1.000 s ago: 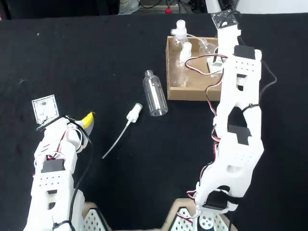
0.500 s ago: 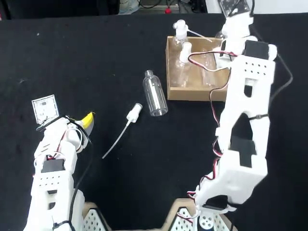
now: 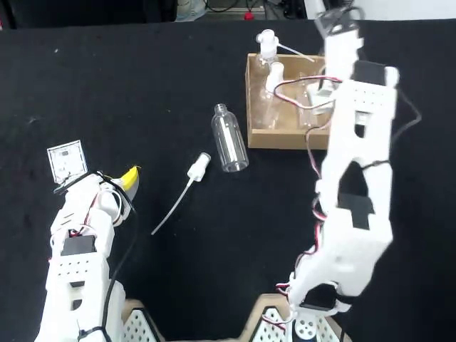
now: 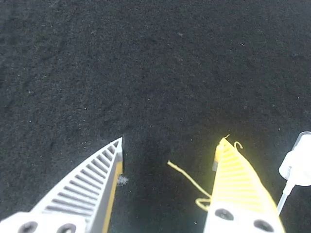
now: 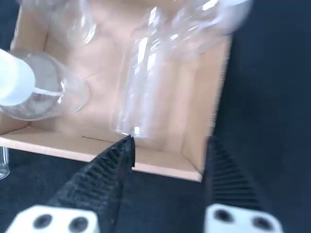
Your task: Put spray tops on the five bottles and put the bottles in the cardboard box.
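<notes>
The cardboard box [image 3: 261,137] stands at the back right and holds several clear bottles [image 5: 138,82], three of them with white spray tops [image 3: 268,41]. My right gripper [image 5: 167,145] hangs open just above the box's near right wall, nothing between its black fingers. One uncapped bottle [image 3: 229,137] lies on the black table left of the box. A loose spray top [image 3: 197,168] with its long tube lies beside that bottle. My left gripper [image 4: 170,145] is open and low over bare table at the front left, with the spray top [image 4: 296,166] off to one side of it.
A small white card [image 3: 66,158] is mounted on the left arm [image 3: 82,242]. The right arm [image 3: 353,164] stretches from the front edge up to the box. The black table [image 3: 142,85] spreads wide behind the left arm.
The right arm swung over the box, first toward the back right, then a little back to the left. The left arm, loose bottle and spray top stayed put.
</notes>
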Controlling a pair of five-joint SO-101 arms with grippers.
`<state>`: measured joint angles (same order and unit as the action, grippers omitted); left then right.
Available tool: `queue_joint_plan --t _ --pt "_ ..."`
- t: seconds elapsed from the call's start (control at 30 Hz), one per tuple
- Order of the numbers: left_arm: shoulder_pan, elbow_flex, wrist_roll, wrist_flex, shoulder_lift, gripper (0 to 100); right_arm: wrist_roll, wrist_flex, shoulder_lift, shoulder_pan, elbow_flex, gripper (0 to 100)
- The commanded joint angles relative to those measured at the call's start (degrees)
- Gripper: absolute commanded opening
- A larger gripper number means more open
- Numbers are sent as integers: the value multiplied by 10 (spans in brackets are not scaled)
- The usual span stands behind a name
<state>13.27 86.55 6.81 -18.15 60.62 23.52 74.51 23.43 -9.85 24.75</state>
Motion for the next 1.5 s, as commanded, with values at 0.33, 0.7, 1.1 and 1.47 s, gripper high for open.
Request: queue_joint_plan --t 0.33,0.7,1.1,1.47 --pt "-9 -5 0 14 7 289 -73 -140 102 20 21 262" --pt "-9 -5 0 14 7 289 -76 -169 124 29 21 262" --pt "-9 -5 0 14 7 289 -76 -181 151 35 21 262" --pt "-8 -5 0 14 7 289 -70 -193 172 34 22 261"
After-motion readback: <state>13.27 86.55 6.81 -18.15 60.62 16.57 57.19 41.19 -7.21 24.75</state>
